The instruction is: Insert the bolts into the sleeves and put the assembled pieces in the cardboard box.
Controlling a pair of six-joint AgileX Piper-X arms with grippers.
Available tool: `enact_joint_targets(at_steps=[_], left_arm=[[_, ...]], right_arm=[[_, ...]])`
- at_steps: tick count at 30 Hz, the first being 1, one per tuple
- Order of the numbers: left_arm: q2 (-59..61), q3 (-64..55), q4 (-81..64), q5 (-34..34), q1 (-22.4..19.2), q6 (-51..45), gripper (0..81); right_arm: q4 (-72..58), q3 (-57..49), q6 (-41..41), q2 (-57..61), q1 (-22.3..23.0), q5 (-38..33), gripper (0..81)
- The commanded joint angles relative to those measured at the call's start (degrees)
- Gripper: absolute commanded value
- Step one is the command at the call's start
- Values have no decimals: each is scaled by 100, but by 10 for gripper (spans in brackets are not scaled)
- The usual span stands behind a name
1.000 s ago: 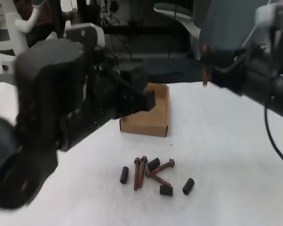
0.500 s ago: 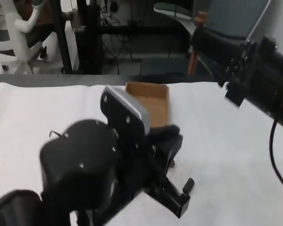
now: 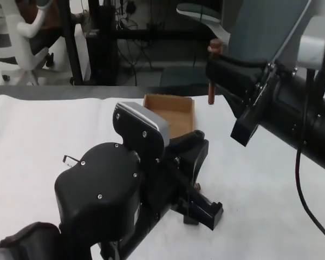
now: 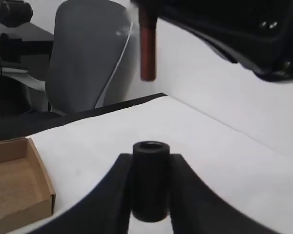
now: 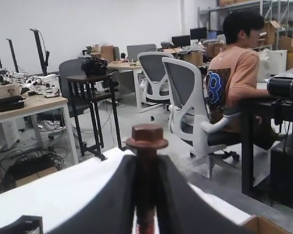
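And here's the sleeve (image 4: 150, 187), a black tube standing upright with its open mouth facing up, pinched at both sides by the fingers of the left end effector (image 4: 150, 163). That's a firm clamp, one finger tight against each flank. It sits raised over the white counter (image 3: 271, 184), in the middle.

Up above hangs the bolt (image 4: 147, 48), copper-brown, shaft pointing straight down and the tip bare. From the left wrist it lines up roughly over the sleeve's mouth but well apart from it, with open air between the two. The right end effector (image 5: 145, 163) has it. Its two fingers are closed on the shaft just under the flanged hex head (image 5: 146, 139), which pokes out beyond the fingertips. From the high view that bolt (image 3: 212, 73) sits raised over the far edge of the counter, at the tip of the right arm coming in from the right.

The cardboard box (image 3: 176, 108) sits open on the counter, back centre, behind the left arm and just left of the hanging bolt. A grey office chair (image 4: 88, 53) stands past the counter's far edge.
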Motion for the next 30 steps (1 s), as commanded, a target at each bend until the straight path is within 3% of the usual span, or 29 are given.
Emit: enact_joint_targets(at_steps=[1, 16, 30], left_arm=[[26, -7, -184, 92, -22, 183, 17], [45, -7, -409, -35, 5, 533, 17], [45, -7, -706, -195, 5, 573, 17]], right_arm=[[91, 14, -46, -50, -23, -128, 6], [96, 14, 733, -50, 158, -589, 6], [96, 14, 713, -50, 315, -282, 6]])
